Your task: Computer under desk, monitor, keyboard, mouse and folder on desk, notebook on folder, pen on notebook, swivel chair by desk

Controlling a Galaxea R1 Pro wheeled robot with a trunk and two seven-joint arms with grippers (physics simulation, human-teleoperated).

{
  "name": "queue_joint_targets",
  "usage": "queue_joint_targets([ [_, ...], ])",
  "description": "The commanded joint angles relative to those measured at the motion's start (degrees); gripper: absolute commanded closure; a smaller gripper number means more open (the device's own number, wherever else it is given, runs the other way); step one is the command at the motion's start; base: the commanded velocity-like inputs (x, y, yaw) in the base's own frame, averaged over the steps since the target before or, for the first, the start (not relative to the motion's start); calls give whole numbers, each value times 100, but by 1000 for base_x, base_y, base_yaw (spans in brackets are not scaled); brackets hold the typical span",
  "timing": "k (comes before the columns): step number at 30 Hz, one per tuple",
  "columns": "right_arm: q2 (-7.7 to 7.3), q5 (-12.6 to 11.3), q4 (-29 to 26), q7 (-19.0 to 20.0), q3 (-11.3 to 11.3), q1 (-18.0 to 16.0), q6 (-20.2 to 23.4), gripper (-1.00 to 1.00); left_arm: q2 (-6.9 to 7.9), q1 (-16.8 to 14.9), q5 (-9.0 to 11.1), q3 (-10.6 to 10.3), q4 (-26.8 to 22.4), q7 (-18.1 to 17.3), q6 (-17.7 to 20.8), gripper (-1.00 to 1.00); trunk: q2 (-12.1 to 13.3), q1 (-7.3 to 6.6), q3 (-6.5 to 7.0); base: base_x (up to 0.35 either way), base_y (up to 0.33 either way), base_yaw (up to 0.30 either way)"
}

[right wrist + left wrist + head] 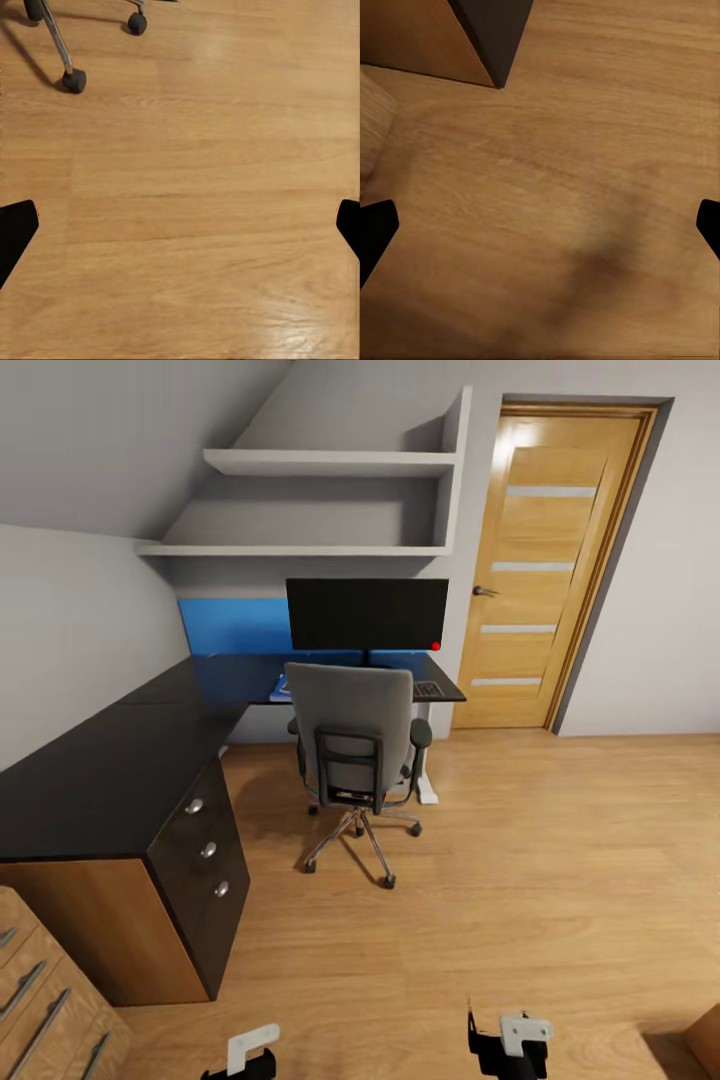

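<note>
The grey fabric swivel chair sits at frame centre, facing the glossy black L-shaped desk; the wide black monitor stands behind it. Both black grippers hang spread, empty, above the light wood floor.

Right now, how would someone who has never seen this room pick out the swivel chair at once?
Start at the wooden door in the far wall, then go left to the black desk with the wide monitor on it. The swivel chair stands right in front of that screen, its back to the camera. It is the only grey fabric seat, on a chrome star base with casters.
</note>
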Motion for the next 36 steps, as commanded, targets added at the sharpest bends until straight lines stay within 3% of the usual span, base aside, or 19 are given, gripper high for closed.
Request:
queue_joint_targets([
  [1, 6, -31, 13, -21, 53, 44, -16, -100, 14, 14, 39, -52, 1, 24, -16, -100, 39, -23, 14, -2, -1, 0],
  [4, 7, -31, 14, -19, 53, 187, -11, -100, 79, 104, 39, -48, 1, 24, -27, -100, 159, -89, 67, -1, 0, 0],
  [5, -7, -31, 15, -17, 48, 339, -8, -100, 281, 518, 39, -48, 1, 14, -39, -100, 200, -111, 85, 0, 0, 0],
  [9, -4, -31, 15, -17, 52, 371, -9, -100, 496, 806, 45, -48, 1, -94, -72, -100, 360, -199, 157, 0, 0, 0],
  [11, -1, -31, 15, -17, 53, 377, -10, -100, 557, 885, 53, -44, 1, -212, -113, -100, 440, -243, 193, 0, 0, 0],
  [13, 2, -31, 14, -17, 49, 384, -8, -100, 665, 990, 69, -41, 1, -623, -278, -100, 520, -287, 229, 0, 0, 0],
  [15, -2, -31, 10, -17, 48, 386, -9, -100, 683, 1018, 67, -44, 1, -783, -332, -100, 601, -331, 265, 0, 0, 0],
  [25, 1, -31, 11, -17, 50, 387, -8, -100, 711, 1027, 46, -53, -5, -845, -324, -100, 1002, -550, 444, 0, 0, 0],
  [36, 4, -31, 12, -17, 50, 387, -9, -100, 700, 1027, 33, -80, -8, -853, -306, -100, 1002, -550, 444, 0, 0, 0],
])
